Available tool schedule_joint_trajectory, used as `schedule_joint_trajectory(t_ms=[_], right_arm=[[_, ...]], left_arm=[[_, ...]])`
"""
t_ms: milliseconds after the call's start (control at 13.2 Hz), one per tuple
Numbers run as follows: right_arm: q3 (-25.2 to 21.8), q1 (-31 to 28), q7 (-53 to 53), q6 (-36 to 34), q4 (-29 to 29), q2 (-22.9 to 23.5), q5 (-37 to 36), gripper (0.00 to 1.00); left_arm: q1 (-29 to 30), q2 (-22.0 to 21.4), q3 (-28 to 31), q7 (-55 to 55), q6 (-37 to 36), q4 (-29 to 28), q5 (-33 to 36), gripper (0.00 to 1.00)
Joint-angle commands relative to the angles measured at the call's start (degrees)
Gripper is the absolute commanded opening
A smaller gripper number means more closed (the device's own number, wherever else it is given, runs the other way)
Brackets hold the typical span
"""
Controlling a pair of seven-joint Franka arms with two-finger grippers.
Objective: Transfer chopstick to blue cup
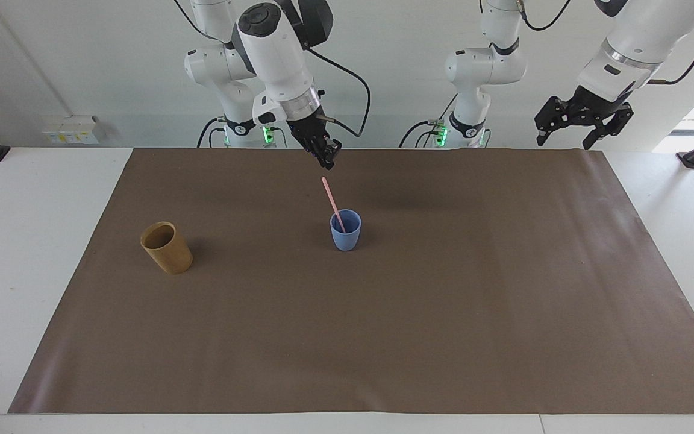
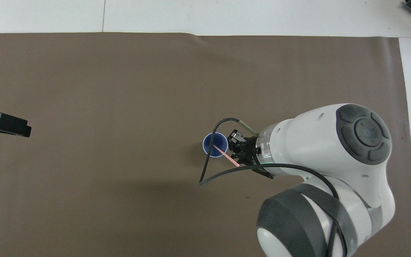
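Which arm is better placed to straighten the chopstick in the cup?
Right. The right gripper hangs just above the chopstick leaning in the blue cup; the left gripper waits at the table's end.

White table (image 1: 34, 199), brown mat (image 1: 383, 331), blue cup (image 1: 345, 235), tan cup (image 1: 167, 250)

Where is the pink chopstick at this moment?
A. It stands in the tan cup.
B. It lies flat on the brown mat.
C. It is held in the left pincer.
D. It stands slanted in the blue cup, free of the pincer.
D. The chopstick leans in the blue cup, and a visible gap separates its top from the right pincer above it.
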Motion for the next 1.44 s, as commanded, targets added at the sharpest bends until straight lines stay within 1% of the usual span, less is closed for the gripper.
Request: schedule_joint_trajectory(t_ms=[0, 76, 151, 378, 529, 605, 680, 756, 907, 983, 1134, 1209, 1360], right_arm=[[-0.13, -1.23, -2.67, 1.02, -0.17, -0.11, -1.61, 0.34], [-0.13, -2.98, -6.34, 0.67, -0.17, -0.55, -1.7, 0.59], [-0.3, -4.3, -12.64, 0.5, -0.17, -0.81, -1.87, 1.0], [-0.56, -10.1, -33.73, 0.23, 0.45, -1.34, -3.89, 1.0], [-0.57, -13.79, -42.37, -0.12, 1.59, -2.04, -5.65, 1.0], [-0.65, -14.85, -45.11, -1.86, 2.38, -2.13, -6.09, 1.0], [-0.65, -15.64, -47.22, -4.23, 4.04, -2.05, -7.83, 1.0], [-0.65, -16.17, -48.2, -6.51, 5.36, -1.96, -11.07, 1.0], [-0.31, -16.18, -48.39, -11.08, 8.6, -1.17, -17.4, 1.0], [-0.13, -16.27, -48.39, -13.98, 10.45, -0.56, -19.08, 1.0], [-0.21, -16.53, -48.39, -18.38, 13.7, 0.5, -19.02, 1.0], [-0.3, -16.53, -48.56, -18.92, 14.59, 1.63, -18.23, 1.0], [-0.57, -16.53, -51.79, -17.88, 14.34, 1.82, -16.83, 1.0]], left_arm=[[0.74, -0.8, 0.07, 0.87, 0.84, -0.07, -1.49, 1.0], [0.74, -1.15, 0.07, 0.87, 0.75, -0.24, -1.49, 1.0], [0.74, -1.24, 0.07, 0.87, 0.75, -0.33, -1.49, 1.0], [0.39, -1.24, -0.72, 0.08, 0.66, -0.15, -1.31, 1.0], [0.74, -1.24, -0.37, 0.34, 0.31, -0.07, -1.31, 1.0], [0.83, -1.24, -0.19, 0.34, 0.31, -0.07, -1.23, 1.0], [0.91, -1.24, -0.1, 0.34, 0.23, -0.07, -1.05, 1.0], [0.92, -1.24, -0.1, 0.34, 0.05, -0.07, -0.96, 1.0], [0.83, -1.15, -0.19, 0.51, 0.48, 0.19, -0.79, 1.0], [0.83, -1.15, -0.19, 0.78, 0.31, 0.28, -0.44, 1.0], [0.83, -1.15, -0.19, 1.04, -0.3, 0.29, 0.79, 1.0], [0.83, -1.15, -0.19, 1.04, -0.3, 0.29, 0.8, 1.0], [0.83, -1.15, -0.19, 1.04, -0.04, 0.2, 0.71, 1.0]])
